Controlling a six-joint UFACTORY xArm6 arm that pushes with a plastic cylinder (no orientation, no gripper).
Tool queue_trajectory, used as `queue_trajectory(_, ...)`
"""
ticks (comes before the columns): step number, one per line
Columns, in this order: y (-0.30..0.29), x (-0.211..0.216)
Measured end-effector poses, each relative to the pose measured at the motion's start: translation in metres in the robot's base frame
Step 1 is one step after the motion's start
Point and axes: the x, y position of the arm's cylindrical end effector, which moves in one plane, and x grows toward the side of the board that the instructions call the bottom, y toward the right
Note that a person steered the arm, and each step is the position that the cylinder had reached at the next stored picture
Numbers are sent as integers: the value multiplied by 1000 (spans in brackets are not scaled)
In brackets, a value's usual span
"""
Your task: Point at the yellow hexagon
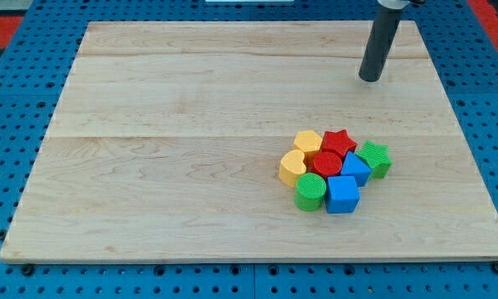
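Observation:
The yellow hexagon (308,142) lies at the upper left of a tight cluster of blocks on the wooden board (190,149), right of centre. It touches the red star (338,142) to its right and a yellow heart-shaped block (292,168) below it. My tip (370,79) rests on the board near the view's top right, well above and to the right of the cluster, apart from every block.
The cluster also holds a red cylinder (327,163), a green cylinder (310,193), a blue cube (342,194), another blue block (356,168) and a green star-like block (374,158). A blue pegboard (16,91) surrounds the board.

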Motion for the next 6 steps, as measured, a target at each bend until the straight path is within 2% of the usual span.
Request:
queue_trajectory(1,-5,0)
queue_trajectory(2,-35,8)
queue_trajectory(3,-94,46)
queue_trajectory(4,-117,73)
queue_trajectory(6,-93,149)
